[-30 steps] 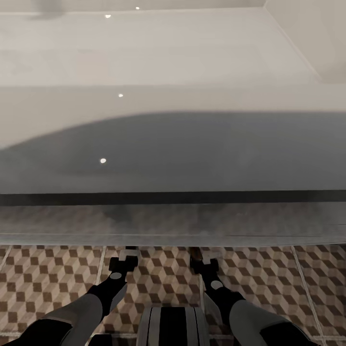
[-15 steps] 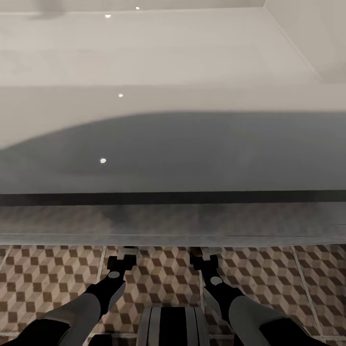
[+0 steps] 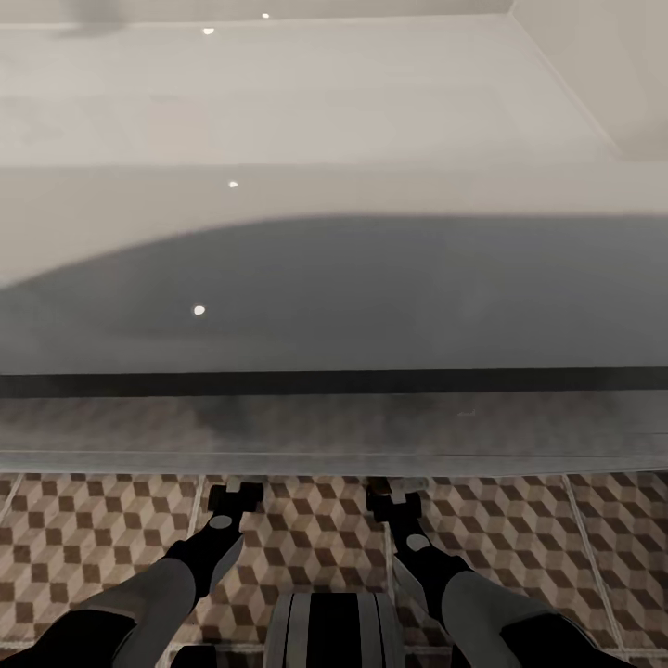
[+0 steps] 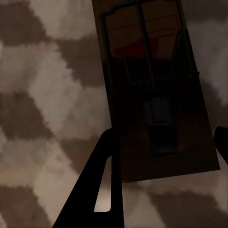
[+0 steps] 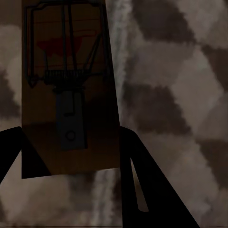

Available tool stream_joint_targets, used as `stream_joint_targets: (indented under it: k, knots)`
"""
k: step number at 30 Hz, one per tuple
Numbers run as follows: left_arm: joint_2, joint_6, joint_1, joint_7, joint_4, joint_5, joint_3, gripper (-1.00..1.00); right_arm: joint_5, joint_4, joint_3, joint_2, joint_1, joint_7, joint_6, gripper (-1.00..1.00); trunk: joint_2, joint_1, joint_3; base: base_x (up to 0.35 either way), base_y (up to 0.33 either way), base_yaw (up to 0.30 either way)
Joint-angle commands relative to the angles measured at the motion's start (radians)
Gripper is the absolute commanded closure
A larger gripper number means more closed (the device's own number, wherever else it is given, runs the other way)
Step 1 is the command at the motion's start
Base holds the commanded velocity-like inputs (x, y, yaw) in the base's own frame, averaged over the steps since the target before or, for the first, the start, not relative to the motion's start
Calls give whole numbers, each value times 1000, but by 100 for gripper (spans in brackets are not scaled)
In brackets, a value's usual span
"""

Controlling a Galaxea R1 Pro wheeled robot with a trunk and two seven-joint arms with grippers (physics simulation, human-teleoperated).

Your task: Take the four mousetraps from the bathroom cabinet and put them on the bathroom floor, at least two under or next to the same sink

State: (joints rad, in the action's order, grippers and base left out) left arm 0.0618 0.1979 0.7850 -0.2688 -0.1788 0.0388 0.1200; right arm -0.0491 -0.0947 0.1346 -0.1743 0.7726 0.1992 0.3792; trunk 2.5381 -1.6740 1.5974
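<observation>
I see my left gripper (image 4: 164, 147) gripping one mousetrap (image 4: 152, 85), my right gripper (image 5: 71, 156) gripping a second mousetrap (image 5: 66, 90), two mousetraps counted, cube-tiled bathroom floor (image 3: 93, 538) beneath

A home bathroom, rendered in a simulator. The floor (image 3: 102, 529) is tiled in a brown, beige and white cube pattern with thin pale grout lines, and beyond it a long white glossy basin unit (image 3: 306, 121) stretches across the far side, catching small ceiling-light reflections.

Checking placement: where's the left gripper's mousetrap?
Left wrist view: mousetrap lies between the left gripper fingers, over the bathroom floor, at the bathroom sink front.
</observation>
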Motion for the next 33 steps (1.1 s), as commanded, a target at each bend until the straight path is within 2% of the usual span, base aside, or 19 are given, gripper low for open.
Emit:
stream_joint_targets:
  k: [1, 33]
  knots:
    - [0, 2, 1, -9, 2, 4, 8, 100, -3, 2, 8, 0, 1, 14, 1, 100, 0, 0, 1, 0, 0, 0]
    - [-1, 11, 2, -9, 22, 3, 9, 100, -2, 14, 5, 0, 1, -5, 10, 100, 0, 0, 1, 0, 0, 0]
